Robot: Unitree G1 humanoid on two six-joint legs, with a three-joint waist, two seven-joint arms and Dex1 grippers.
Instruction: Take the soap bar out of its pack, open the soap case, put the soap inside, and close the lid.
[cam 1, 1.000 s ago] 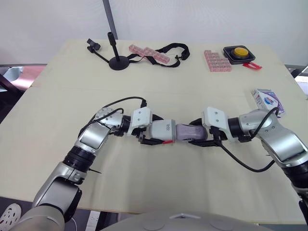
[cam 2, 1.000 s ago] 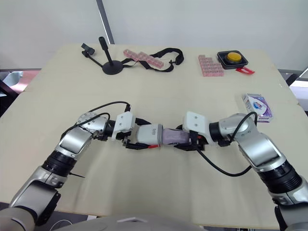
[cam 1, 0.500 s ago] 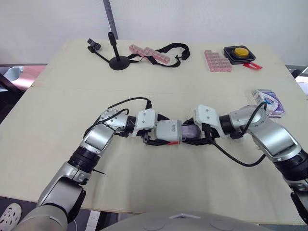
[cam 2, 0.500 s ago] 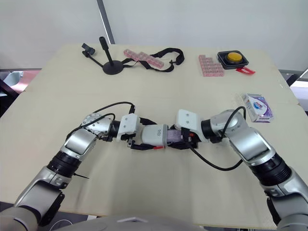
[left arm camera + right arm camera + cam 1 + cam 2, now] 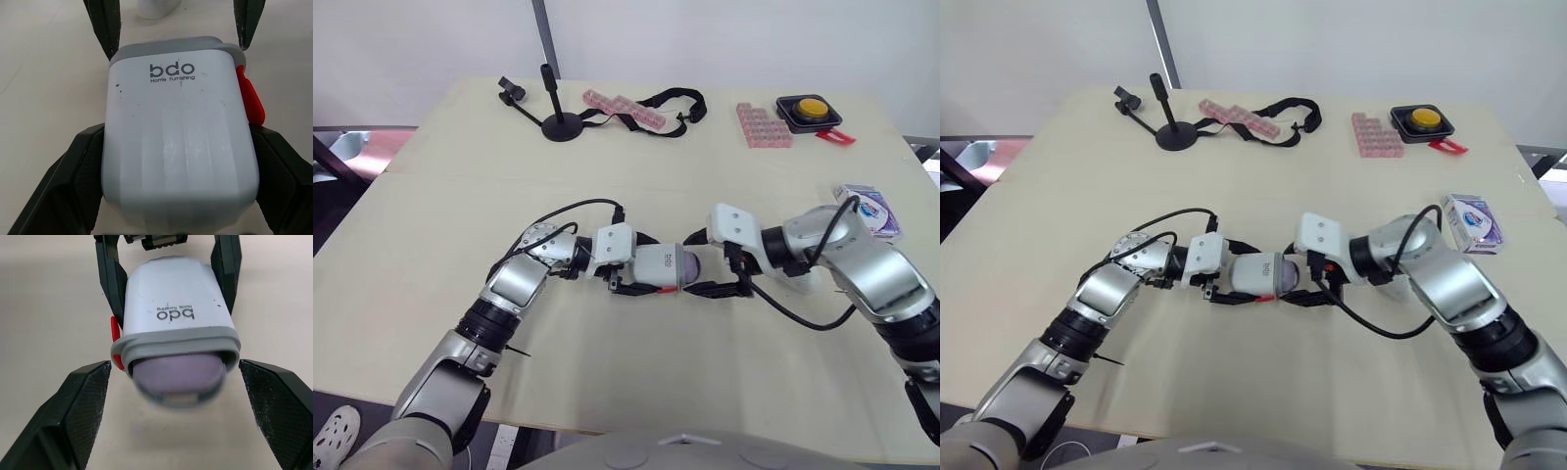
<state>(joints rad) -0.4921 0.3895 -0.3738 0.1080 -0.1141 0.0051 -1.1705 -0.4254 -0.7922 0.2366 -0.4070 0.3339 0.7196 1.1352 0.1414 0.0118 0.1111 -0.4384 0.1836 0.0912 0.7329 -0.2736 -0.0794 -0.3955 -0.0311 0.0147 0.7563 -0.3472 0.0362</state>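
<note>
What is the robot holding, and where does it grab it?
The left gripper clamps the white plastic soap case by its two side walls. The right gripper is open around the purple soap bar's end, holding nothing.

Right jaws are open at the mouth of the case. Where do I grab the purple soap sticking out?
Take the soap by its rounded exposed end, across its width, coming straight in along the soap case long axis, opposite the left gripper. Just a short stub clears the grey rim, so the right gripper jaws, already flanking it, likely get a shallow pinch at best.
</note>
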